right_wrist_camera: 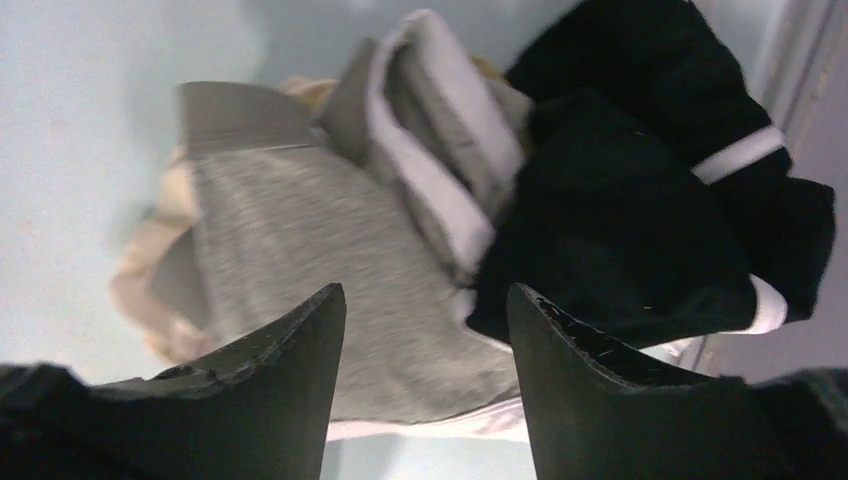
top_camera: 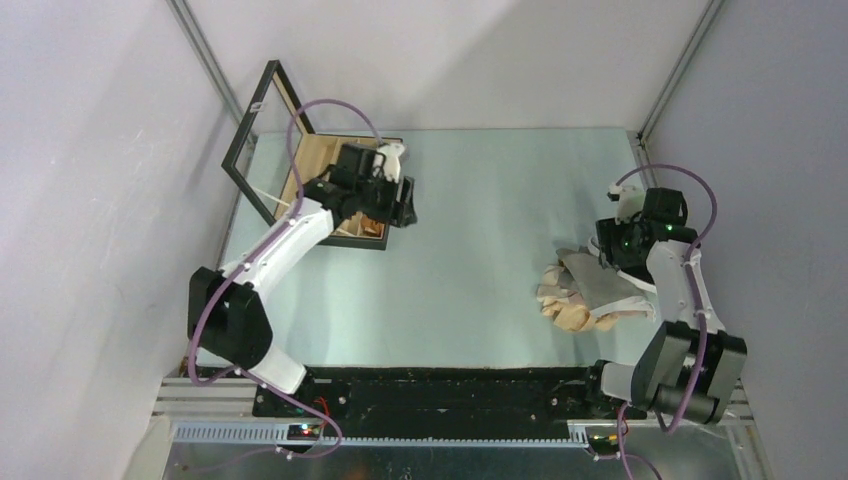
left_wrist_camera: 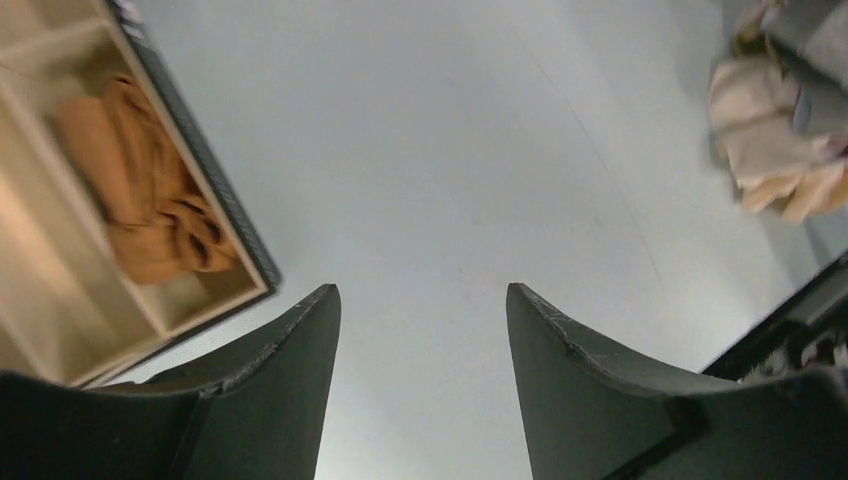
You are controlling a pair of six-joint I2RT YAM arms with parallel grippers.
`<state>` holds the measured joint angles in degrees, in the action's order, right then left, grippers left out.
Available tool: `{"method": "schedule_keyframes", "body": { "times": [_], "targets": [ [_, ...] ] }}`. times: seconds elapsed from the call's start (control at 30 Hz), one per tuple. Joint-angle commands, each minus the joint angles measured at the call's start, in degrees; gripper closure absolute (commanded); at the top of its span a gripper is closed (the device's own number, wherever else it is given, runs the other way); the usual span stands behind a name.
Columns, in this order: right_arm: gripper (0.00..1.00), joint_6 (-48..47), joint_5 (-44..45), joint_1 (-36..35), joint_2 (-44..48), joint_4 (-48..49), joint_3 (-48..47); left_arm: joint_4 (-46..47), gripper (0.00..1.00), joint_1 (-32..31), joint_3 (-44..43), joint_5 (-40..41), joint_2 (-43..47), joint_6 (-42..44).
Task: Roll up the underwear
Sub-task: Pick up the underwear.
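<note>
Pale table (top_camera: 480,200) bears underwear (right_wrist_camera: 300,250) beneath right gripper's (right_wrist_camera: 425,295) parted jaws; left gripper (left_wrist_camera: 420,290) (also parted) hangs well apart.

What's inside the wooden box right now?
A rust-brown underwear piece lies bunched in one compartment of the wooden box. The other compartments can't be checked: the left wrist view crops them, and from above the left arm partly covers them.

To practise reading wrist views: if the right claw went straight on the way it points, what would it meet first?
Most likely the grey underwear, which fills the gap ahead of the right claw; the black pair lies just beside that line. Depth is unclear.
</note>
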<state>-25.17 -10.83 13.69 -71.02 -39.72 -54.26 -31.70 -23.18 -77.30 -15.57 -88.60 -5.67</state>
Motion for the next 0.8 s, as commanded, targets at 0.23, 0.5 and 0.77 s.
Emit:
{"method": "schedule_keyframes", "body": {
  "times": [0.23,0.5,0.77],
  "targets": [
    [0.49,1.2,9.4,6.3,-10.1,8.4,-1.9,2.4,0.31,-4.7,5.3,2.9,5.4,2.8],
    [1.00,5.4,6.7,5.6,-6.7,0.3,-9.7,1.9,0.31,-4.7,3.9,2.6,4.7,3.0],
    [1.00,7.2,4.1,-8.2,4.1,-12.7,-19.2,0.4,0.32,-4.7,0.2,2.7,1.1,3.9]
  ]
}}
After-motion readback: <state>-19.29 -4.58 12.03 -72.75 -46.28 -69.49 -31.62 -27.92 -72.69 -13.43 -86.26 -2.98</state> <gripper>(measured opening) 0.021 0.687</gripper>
